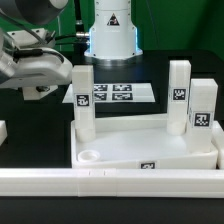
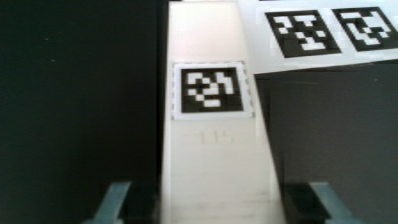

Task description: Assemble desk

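1. Gripper (image 1: pixel 38 88) sits at the exterior view's left, hanging low over the dark table on the end of the arm. From that camera I cannot make out its fingers.
2. On the wrist view I see both fingers (image 2: pixel 118 200), one on either side of a white square-section leg (image 2: pixel 214 150). The fingers are closed on the leg, so it is pinched. The leg's black-and-white tag (image 2: pixel 210 90) faces the camera.
3. Just right of the gripper in the exterior view, a different leg (image 1: pixel 83 100) stands upright at the left far corner of the desk top (image 1: pixel 140 148).
4. The desk top is a white tray with a raised rim. It lies flat in the middle of the table and has a round recess near its left front corner.
5. Behind it the marker board (image 1: pixel 115 95) lies flat in front of the robot base (image 1: pixel 110 30).
6. Along the front runs a long white border rail (image 1: pixel 110 180), just beside the tray's near edge.
7. At the exterior view's right, two more legs stand upright at the tray's right end, one farther back (image 1: pixel 180 92) and one nearer (image 1: pixel 203 110), both showing tags.
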### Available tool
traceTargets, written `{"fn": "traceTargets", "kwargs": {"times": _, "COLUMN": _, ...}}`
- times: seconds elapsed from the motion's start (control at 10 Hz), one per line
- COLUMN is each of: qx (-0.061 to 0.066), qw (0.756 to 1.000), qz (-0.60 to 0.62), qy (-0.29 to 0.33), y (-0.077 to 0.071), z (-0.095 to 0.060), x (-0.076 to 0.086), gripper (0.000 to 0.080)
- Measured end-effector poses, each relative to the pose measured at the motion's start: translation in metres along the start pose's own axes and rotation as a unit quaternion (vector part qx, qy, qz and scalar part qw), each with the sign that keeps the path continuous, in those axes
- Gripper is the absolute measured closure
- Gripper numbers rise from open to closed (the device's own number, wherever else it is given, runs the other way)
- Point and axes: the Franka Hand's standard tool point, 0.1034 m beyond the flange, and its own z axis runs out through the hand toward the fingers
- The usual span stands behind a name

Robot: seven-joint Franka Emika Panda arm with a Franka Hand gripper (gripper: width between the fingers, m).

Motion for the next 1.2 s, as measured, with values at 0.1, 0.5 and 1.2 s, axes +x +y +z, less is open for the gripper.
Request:
{"fn": "traceTargets", "kwargs": {"times": 0.1, "qx": -0.005, "qw": 0.999, "qz": -0.003, "qy": 0.033, "y": 0.0, "z": -0.012, "x": 0.004, "gripper": 0.0509}}
{"fn": "traceTargets", "kwargs": {"times": 0.5, "qx": -0.018, "qw": 0.992, "qz": -0.011, "qy": 0.122, "y": -0.015, "z": -0.073, "x": 0.004, "gripper": 0.0509}}
{"fn": "traceTargets", "kwargs": {"times": 1.2, "qx": -0.035, "qw": 0.942, "qz": -0.012, "qy": 0.334, "y": -0.026, "z": -0.119, "x": 0.012, "gripper": 0.0509}}
